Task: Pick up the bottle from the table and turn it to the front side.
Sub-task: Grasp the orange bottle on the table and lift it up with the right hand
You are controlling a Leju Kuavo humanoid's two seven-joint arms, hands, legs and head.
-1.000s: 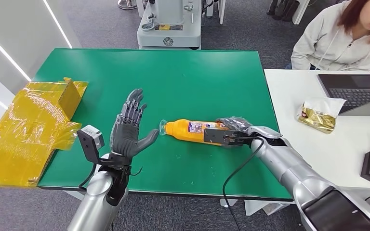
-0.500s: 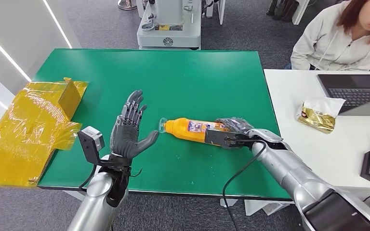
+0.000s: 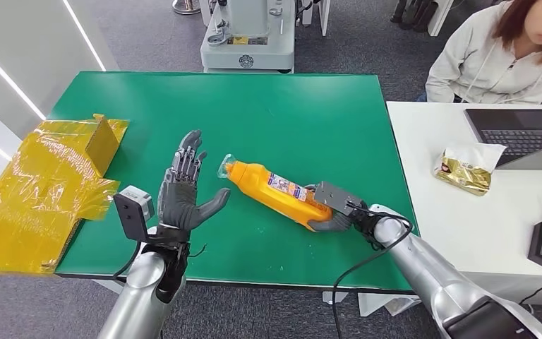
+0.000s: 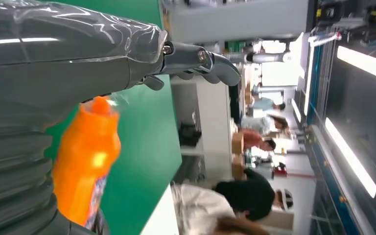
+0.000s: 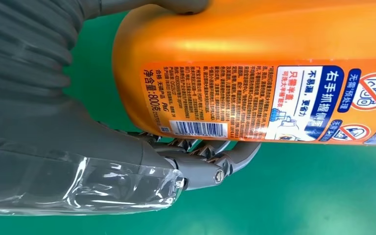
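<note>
Head view: compared with 0.5 s ago, the orange bottle no longer lies level along the desk; it now slants, cap end raised and swung toward the left hand, base end held by the right hand, which has drawn back toward the desk's near edge. Judgement: the pick-up has started and the turn is just beginning; label still faces up at an angle, so the front is probably not yet presented. Left hand is released, fingers spread and upright, palm toward the bottle's cap, near it but apart. Bottle sits over the middle of the desk's near half. Left wrist view: bottle's neck end appears blurred just past the open palm; the fingers touch nothing. Right wrist view: right hand is grasping the bottle's base, the fingers wrapped under it; barcode and printed back label face the camera.
</note>
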